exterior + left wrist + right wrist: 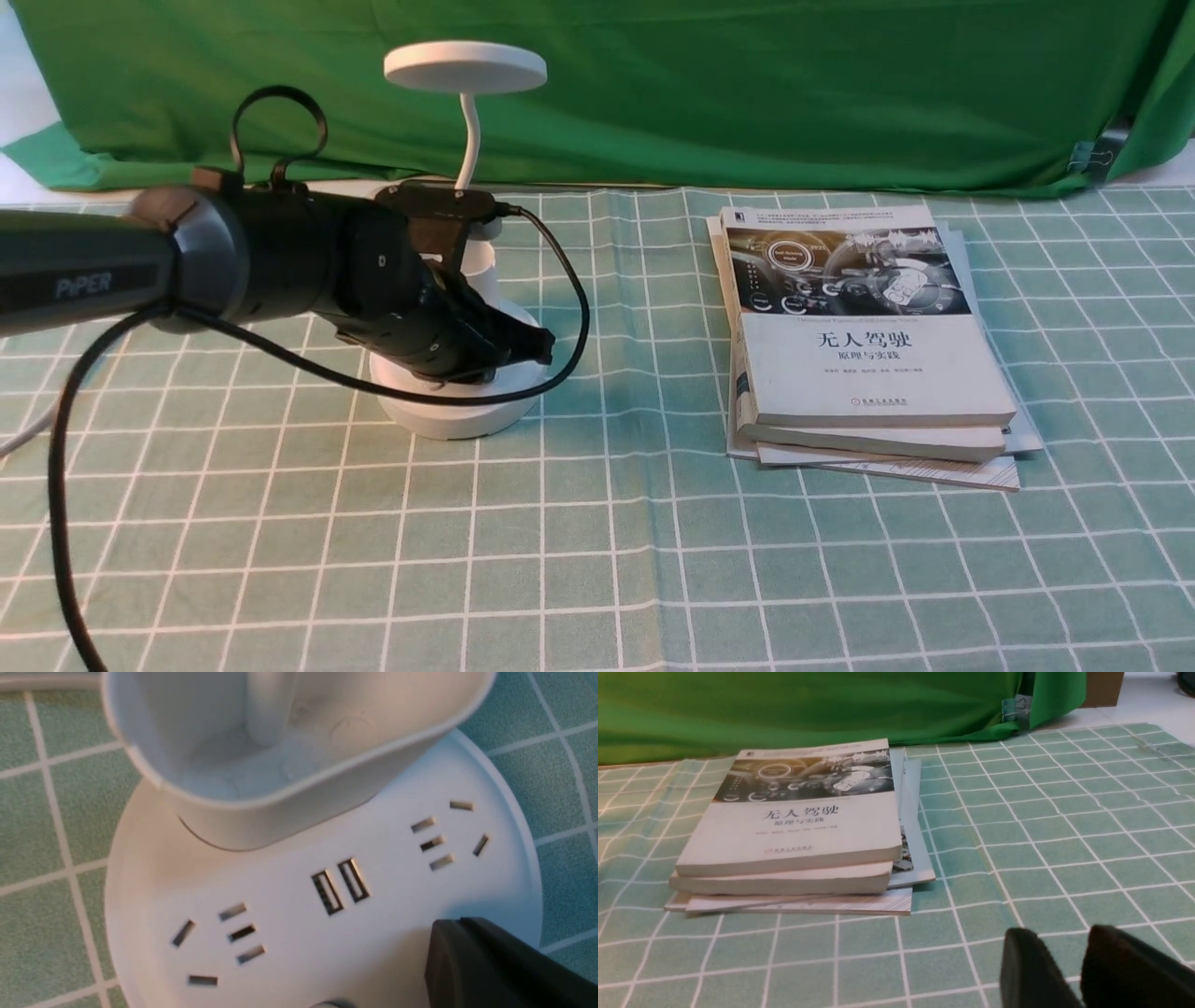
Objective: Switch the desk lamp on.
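Hovering low over the desk lamp (467,131), the left tool (534,347) slants down from the robot's left, its jaws drawn together on nothing. Its tip sits above the right side of the lamp's round base (299,952); whether it touches, I cannot tell. A grey sliver on the base's top, probably a button (332,1004), lies just beside the tip, so the press looks like a short push downward. Behind it on the base are two USB ports (352,880), flanked by two sockets (241,932), then one cup-shaped holder (261,812), from which the gooseneck rises upright. One lamp stands on the tabletop (597,560). Well apart from the base, to the robot's right, lies one stack of at least three books (868,345). The right tool (1069,947) is on the near side of them, slightly parted and empty, so the left arm is nearer.
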`<state>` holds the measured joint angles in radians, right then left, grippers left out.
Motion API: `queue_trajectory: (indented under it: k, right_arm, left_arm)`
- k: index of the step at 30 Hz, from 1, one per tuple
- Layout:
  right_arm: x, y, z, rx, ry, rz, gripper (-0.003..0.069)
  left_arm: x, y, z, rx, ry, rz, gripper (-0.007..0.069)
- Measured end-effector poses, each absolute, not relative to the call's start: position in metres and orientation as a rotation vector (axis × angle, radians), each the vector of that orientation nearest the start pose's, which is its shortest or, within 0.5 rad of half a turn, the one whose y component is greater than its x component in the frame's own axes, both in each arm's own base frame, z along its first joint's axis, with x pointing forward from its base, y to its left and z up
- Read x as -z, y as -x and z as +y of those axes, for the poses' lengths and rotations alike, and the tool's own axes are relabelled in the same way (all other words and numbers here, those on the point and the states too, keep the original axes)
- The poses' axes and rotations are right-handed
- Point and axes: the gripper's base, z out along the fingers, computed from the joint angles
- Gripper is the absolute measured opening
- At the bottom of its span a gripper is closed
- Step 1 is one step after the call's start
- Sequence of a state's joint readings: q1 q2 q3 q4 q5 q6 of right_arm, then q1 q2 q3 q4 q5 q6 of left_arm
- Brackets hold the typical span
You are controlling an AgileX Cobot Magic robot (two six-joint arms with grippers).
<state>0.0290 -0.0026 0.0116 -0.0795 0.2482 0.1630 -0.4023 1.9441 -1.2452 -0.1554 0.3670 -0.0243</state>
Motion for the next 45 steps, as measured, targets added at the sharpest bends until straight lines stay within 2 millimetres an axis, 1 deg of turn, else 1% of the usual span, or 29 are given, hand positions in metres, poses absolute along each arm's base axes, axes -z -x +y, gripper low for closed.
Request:
queue_trajectory:
  k: [6,9,12,15,20,22,26,27,28,30,31,32,33,34,35,36,37,38,39,40,42,45]
  right_arm:
    - [-0.187,-0.055,0.000,-0.068,-0.064,1.738,0.0240]
    - [-0.187,-0.055,0.000,-0.068,-0.064,1.738,0.0240]
    - [-0.187,-0.055,0.000,-0.068,-0.064,1.738,0.0240]
    - [-0.187,-0.055,0.000,-0.068,-0.064,1.737,0.0240]
    - [-0.187,-0.055,0.000,-0.068,-0.064,1.738,0.0240]
    - [-0.187,-0.055,0.000,-0.068,-0.064,1.738,0.0240]
    - [-0.187,-0.055,0.000,-0.068,-0.064,1.738,0.0240]
    - [-0.187,-0.055,0.000,-0.068,-0.064,1.738,0.0240]
    - [-0.187,-0.055,0.000,-0.068,-0.064,1.738,0.0240]
    - [-0.187,-0.055,0.000,-0.068,-0.064,1.738,0.0240]
    - [-0.187,-0.055,0.000,-0.068,-0.064,1.738,0.0240]
    - [-0.187,-0.055,0.000,-0.068,-0.064,1.738,0.0240]
    - [-0.187,-0.055,0.000,-0.068,-0.064,1.738,0.0240]
    - [-0.187,-0.055,0.000,-0.068,-0.064,1.738,0.0240]
    - [-0.187,-0.055,0.000,-0.068,-0.064,1.738,0.0240]
    - [-0.187,-0.055,0.000,-0.068,-0.064,1.738,0.0240]
    - [-0.187,-0.055,0.000,-0.068,-0.064,1.738,0.0240]
    - [-0.187,-0.055,0.000,-0.068,-0.064,1.738,0.0240]
    - [-0.187,-0.055,0.000,-0.068,-0.064,1.738,0.0240]
    - [-0.187,-0.055,0.000,-0.068,-0.064,1.738,0.0240]
    - [-0.187,-0.055,0.000,-0.068,-0.064,1.738,0.0240]
    - [-0.187,-0.055,0.000,-0.068,-0.064,1.738,0.0240]
  left_arm:
    - [-0.160,-0.381,-0.167,0.295,-0.302,2.514,0.0002]
    - [-0.161,-0.382,-0.167,0.295,-0.302,2.507,0.0002]
    - [-0.170,-0.382,-0.167,0.289,-0.319,2.486,0.0002]
    - [-0.182,-0.378,-0.165,0.288,-0.331,2.496,0.0002]
    - [-0.220,-0.371,-0.164,0.346,-0.281,2.405,0.0002]
    - [-0.224,-0.368,-0.164,0.380,-0.250,2.427,0.0002]
    - [-0.215,-0.359,-0.165,0.432,-0.203,2.517,0.0002]
    - [-0.209,-0.351,-0.166,0.460,-0.197,2.568,0.0002]
    - [-0.209,-0.344,-0.166,0.479,-0.199,2.591,0.0002]
    - [-0.215,-0.328,-0.167,0.516,-0.242,2.595,0.0002]
    - [-0.222,-0.321,-0.168,0.528,-0.268,2.580,0.0002]
    - [-0.231,-0.313,-0.168,0.542,-0.297,2.554,0.0002]
    - [-0.247,-0.299,-0.168,0.566,-0.335,2.502,0.0002]
    - [-0.250,-0.297,-0.168,0.572,-0.340,2.491,0.0002]
    - [-0.274,-0.278,-0.166,0.595,-0.379,2.399,0.0002]
    - [-0.289,-0.266,-0.163,0.605,-0.392,2.329,0.0002]
    - [-0.312,-0.248,-0.158,0.624,-0.406,2.222,0.0002]
    - [-0.320,-0.238,-0.155,0.632,-0.401,2.168,0.0002]
    - [-0.338,-0.219,-0.148,0.651,-0.399,2.070,0.0002]
    - [-0.347,-0.201,-0.139,0.662,-0.389,1.992,0.0002]
    - [-0.357,-0.175,-0.122,0.675,-0.364,1.886,0.0002]
    - [-0.353,-0.145,-0.103,0.686,-0.348,1.819,0.0002]
